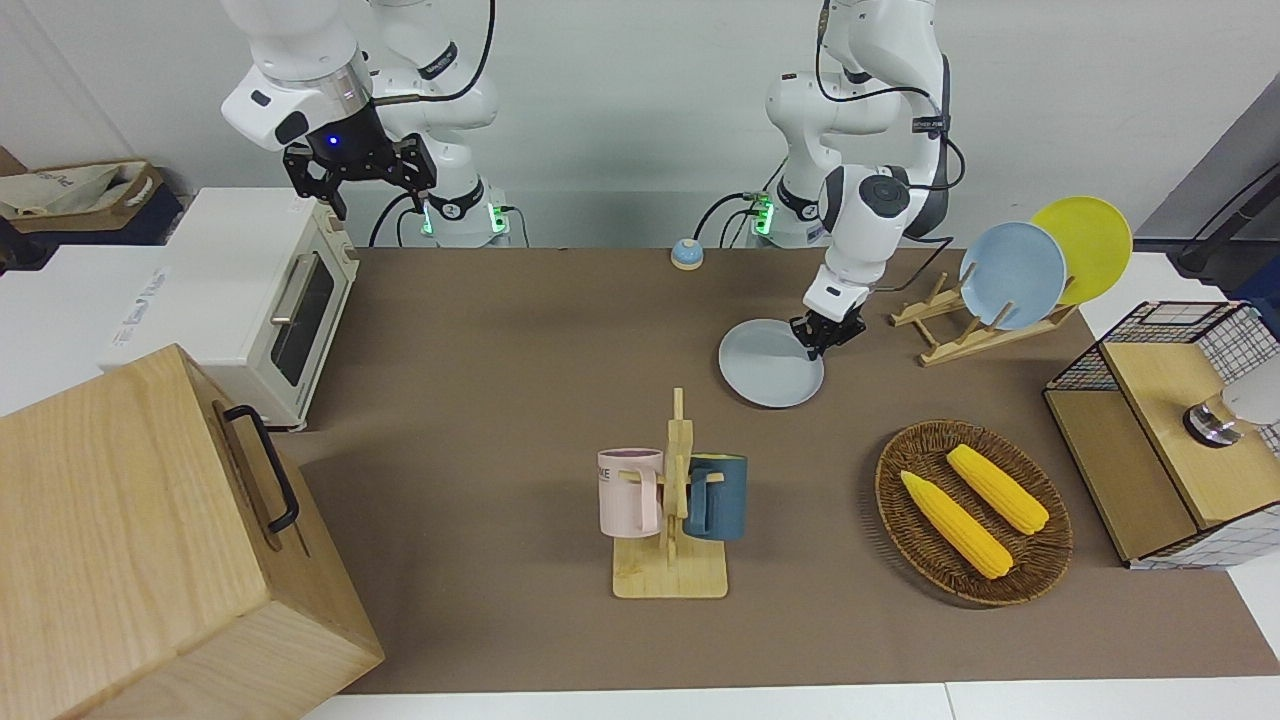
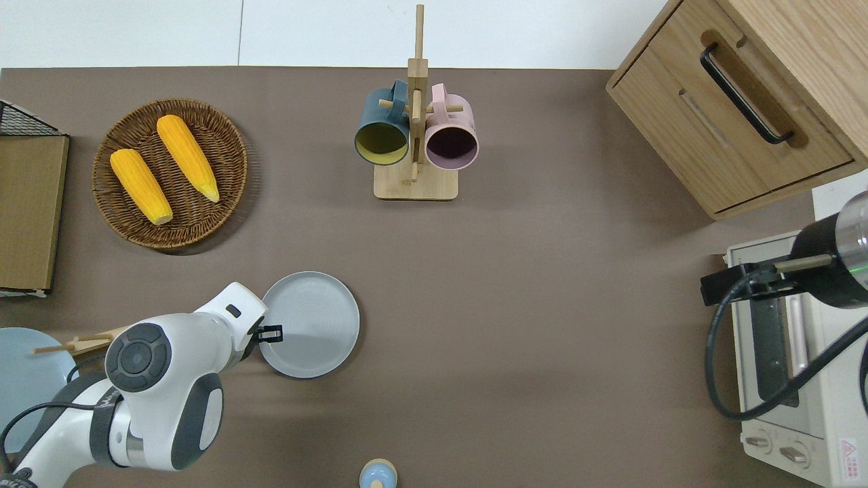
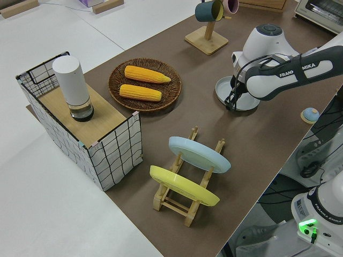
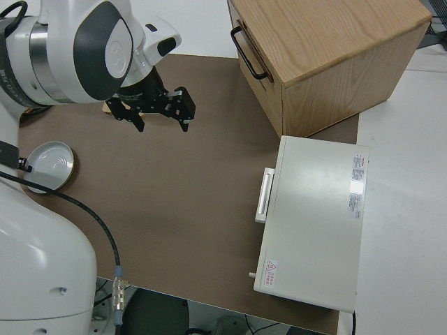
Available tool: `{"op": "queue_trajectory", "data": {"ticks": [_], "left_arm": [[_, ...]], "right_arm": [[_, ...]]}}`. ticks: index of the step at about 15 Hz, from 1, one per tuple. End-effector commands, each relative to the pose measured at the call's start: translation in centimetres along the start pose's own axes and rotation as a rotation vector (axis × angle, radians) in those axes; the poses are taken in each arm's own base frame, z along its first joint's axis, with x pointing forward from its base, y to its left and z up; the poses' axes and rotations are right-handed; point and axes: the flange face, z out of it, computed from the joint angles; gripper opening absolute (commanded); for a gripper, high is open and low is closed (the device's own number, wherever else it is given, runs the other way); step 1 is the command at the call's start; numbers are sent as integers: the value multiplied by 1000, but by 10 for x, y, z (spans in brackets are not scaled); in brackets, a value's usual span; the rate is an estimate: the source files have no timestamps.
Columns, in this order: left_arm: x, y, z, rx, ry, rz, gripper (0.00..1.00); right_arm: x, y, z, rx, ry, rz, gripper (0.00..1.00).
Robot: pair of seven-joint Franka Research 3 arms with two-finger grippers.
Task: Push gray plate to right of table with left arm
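Note:
The gray plate (image 1: 771, 363) lies flat on the brown table (image 1: 500, 350), nearer to the robots than the mug rack; it also shows in the overhead view (image 2: 310, 324), the left side view (image 3: 238, 93) and the right side view (image 4: 47, 162). My left gripper (image 1: 822, 335) is low at the plate's rim on the side toward the left arm's end of the table, with its fingers shut and empty; it also shows in the overhead view (image 2: 270, 332). My right gripper (image 1: 358, 170) is open and parked.
A mug rack (image 1: 670, 500) holds a pink and a dark-blue mug. A wicker basket (image 1: 973, 512) holds two corn cobs. A wooden rack (image 1: 960, 335) holds a sky-blue and a yellow plate. A toaster oven (image 1: 260, 300), a wooden drawer box (image 1: 150, 540) and a small bell (image 1: 686, 254) also stand here.

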Motion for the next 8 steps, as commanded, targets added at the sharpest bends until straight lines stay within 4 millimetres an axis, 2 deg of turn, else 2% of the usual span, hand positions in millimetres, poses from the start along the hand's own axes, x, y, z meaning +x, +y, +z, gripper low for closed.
{"op": "queue_trajectory", "data": {"ticks": [1,5,8], "left_arm": [[-6,0,12,6,-24,5,0],[-7,7,18,7,-35,-13,0],[-9,38,21,5,-37,-38,0]], "right_arm": [[-3,1,-4,4,-4,13,983],[-3,1,-4,4,-4,15,983],[-3,1,-4,4,-4,13,983]]}}
